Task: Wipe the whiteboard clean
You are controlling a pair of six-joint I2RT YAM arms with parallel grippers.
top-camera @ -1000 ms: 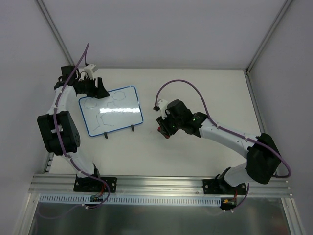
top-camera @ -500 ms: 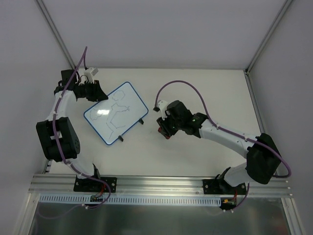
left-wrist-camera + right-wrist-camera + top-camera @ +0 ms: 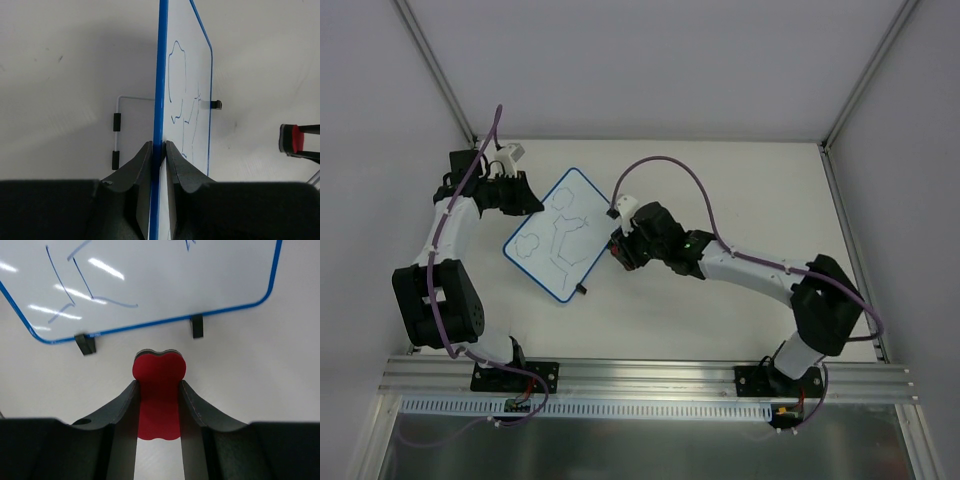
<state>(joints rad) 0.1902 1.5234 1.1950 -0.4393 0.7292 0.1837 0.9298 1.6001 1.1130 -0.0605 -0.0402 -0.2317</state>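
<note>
The whiteboard (image 3: 560, 238), white with a blue rim and thin dark line drawings, stands turned diagonally on the table at left centre. My left gripper (image 3: 525, 198) is shut on its upper-left rim; in the left wrist view the fingers (image 3: 145, 160) pinch the blue edge of the whiteboard (image 3: 189, 90) edge-on, at the left gripper (image 3: 159, 146). My right gripper (image 3: 618, 250) is shut on a red eraser (image 3: 158, 367) and sits just off the board's right edge. In the right wrist view the right gripper (image 3: 158, 383) points at the whiteboard (image 3: 150, 280), a short gap below its lower rim.
Two small black feet (image 3: 85, 344) stick out under the board's rim, and a wire stand (image 3: 116, 127) shows behind it. White walls with metal posts (image 3: 440, 75) close the table at the back. An aluminium rail (image 3: 640, 372) runs along the near edge.
My left gripper closed on the board's rim and the board swung round to a diagonal. My right arm moved left with the eraser, up to the board's right edge.
</note>
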